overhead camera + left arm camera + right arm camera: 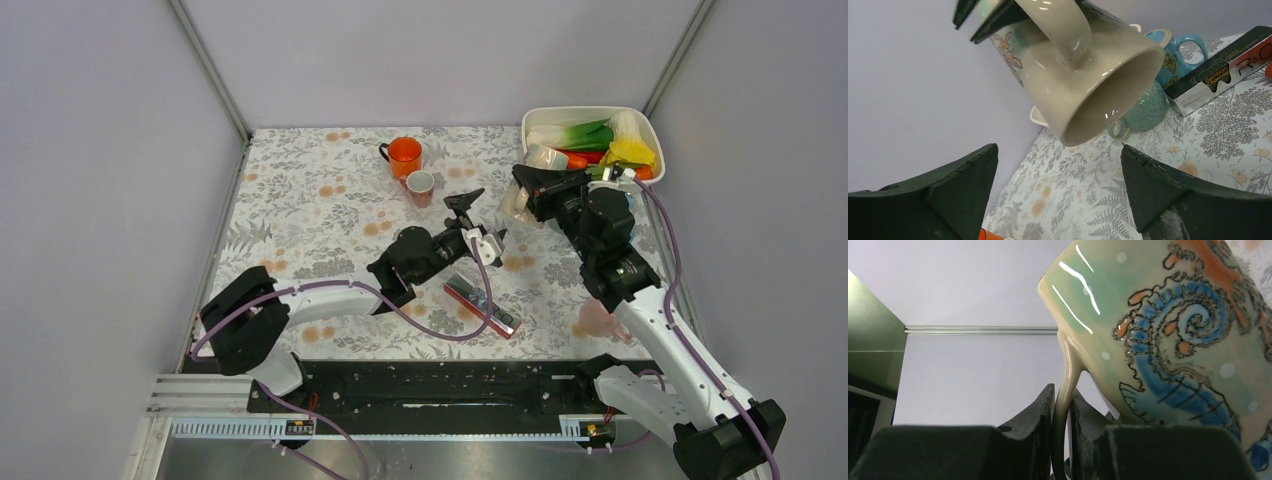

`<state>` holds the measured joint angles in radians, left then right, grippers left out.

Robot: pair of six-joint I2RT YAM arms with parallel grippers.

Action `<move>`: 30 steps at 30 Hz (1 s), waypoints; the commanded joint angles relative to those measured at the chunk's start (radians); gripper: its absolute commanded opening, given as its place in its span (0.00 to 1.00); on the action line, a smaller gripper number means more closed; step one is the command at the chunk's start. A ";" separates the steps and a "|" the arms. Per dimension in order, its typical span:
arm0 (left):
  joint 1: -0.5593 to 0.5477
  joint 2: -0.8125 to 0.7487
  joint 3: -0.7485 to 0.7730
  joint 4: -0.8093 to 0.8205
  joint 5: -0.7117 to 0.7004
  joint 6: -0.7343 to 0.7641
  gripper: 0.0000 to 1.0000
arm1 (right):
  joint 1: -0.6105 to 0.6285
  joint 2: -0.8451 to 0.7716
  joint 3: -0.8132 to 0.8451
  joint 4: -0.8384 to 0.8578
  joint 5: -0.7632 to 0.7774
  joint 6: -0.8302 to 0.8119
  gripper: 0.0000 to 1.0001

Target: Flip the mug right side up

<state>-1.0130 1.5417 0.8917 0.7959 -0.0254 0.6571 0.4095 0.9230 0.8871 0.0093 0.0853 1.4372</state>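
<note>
The mug (1088, 75) is cream with a blue and orange seahorse design (1173, 340). It hangs tilted above the table with its mouth facing down and sideways. My right gripper (1062, 410) is shut on the mug's thin handle (1065, 375); in the top view it (524, 192) holds the mug (512, 206) near the bin. My left gripper (1059, 150) is open and empty, just below and in front of the mug's mouth; in the top view it (480, 220) sits left of the mug.
An orange mug (405, 153) and a small cup (421, 185) stand at the back. A white bin (540, 115) holds vegetables. A long box (482, 306) lies mid-table. A blue butterfly mug (1175, 50) and a teal mug (1145, 107) stand by that box (1223, 70).
</note>
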 commanded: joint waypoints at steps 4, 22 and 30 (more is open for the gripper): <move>0.003 0.041 0.047 0.187 0.003 0.017 0.91 | -0.004 -0.042 0.079 0.145 -0.026 0.017 0.00; 0.021 0.189 0.151 0.362 -0.053 0.150 0.67 | -0.004 -0.012 0.120 0.123 -0.046 0.020 0.00; 0.024 0.212 0.135 0.424 -0.001 0.230 0.43 | -0.003 0.014 0.070 0.148 -0.066 0.090 0.00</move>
<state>-0.9951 1.7458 1.0019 1.0966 -0.0460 0.8398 0.4084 0.9405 0.9222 -0.0029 0.0444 1.4746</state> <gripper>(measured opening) 0.446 0.207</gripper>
